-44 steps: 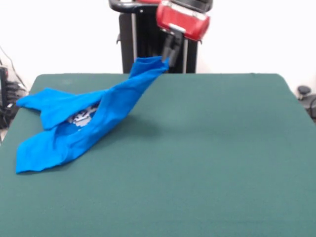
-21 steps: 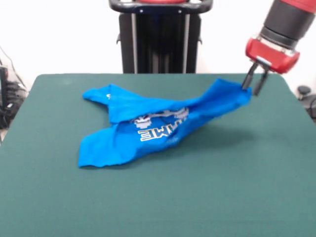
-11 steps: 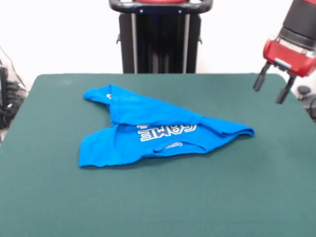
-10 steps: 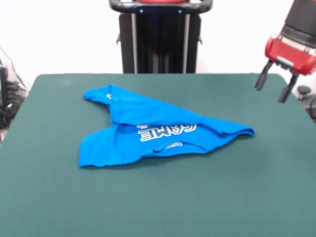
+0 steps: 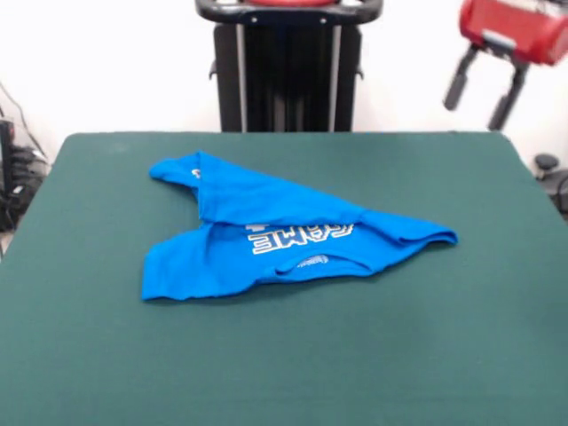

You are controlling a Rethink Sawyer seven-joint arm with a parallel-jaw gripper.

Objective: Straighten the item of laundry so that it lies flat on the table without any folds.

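The item of laundry (image 5: 266, 235), a bright blue T-shirt, lies crumpled on the dark green table (image 5: 355, 355), a little left of centre. A large flap is folded diagonally over its upper half, and white mirrored lettering shows below the fold. One corner stretches out to the right. My gripper (image 5: 479, 102) hangs open in the air at the top right, well above and to the right of the shirt, with nothing between its fingers.
The black pedestal (image 5: 284, 71) stands behind the table's far edge. Cables and dark equipment (image 5: 11, 169) sit off the table's left side, and a small dark object (image 5: 546, 164) lies off its right side.
My gripper dragged the shirt rightwards across the table, let go of its corner, opened and rose to the top right. The shirt now lies still.
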